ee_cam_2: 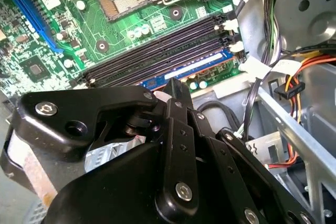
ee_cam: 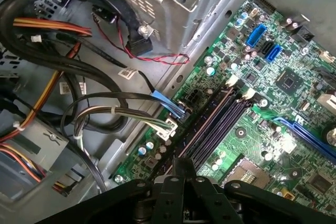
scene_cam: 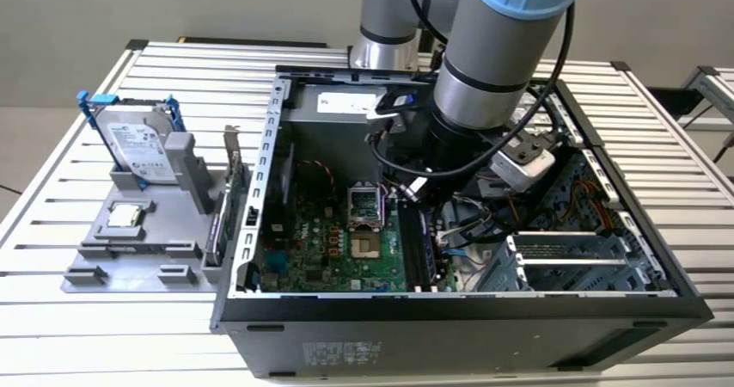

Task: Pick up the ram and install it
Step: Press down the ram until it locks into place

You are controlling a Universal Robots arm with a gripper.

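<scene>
Second wrist view: shut gripper [ee_cam_2: 173, 85] at ram [ee_cam_2: 184, 72].

Claw [ee_cam_2: 173, 85] over ram [ee_cam_2: 184, 72] in motherboard [ee_cam_2: 63, 35] slot.

**Even overhead light, clear close-ups**

Bright, diffuse light falls over the slatted desk [scene_cam: 103, 318] in the exterior view, while the computer case [scene_cam: 459, 318] interior sits in shadow. In both wrist views the black pincer [ee_cam_2: 173, 90] looms fairly sharp; the motherboard [ee_cam: 273, 129] shows small glints.
</scene>
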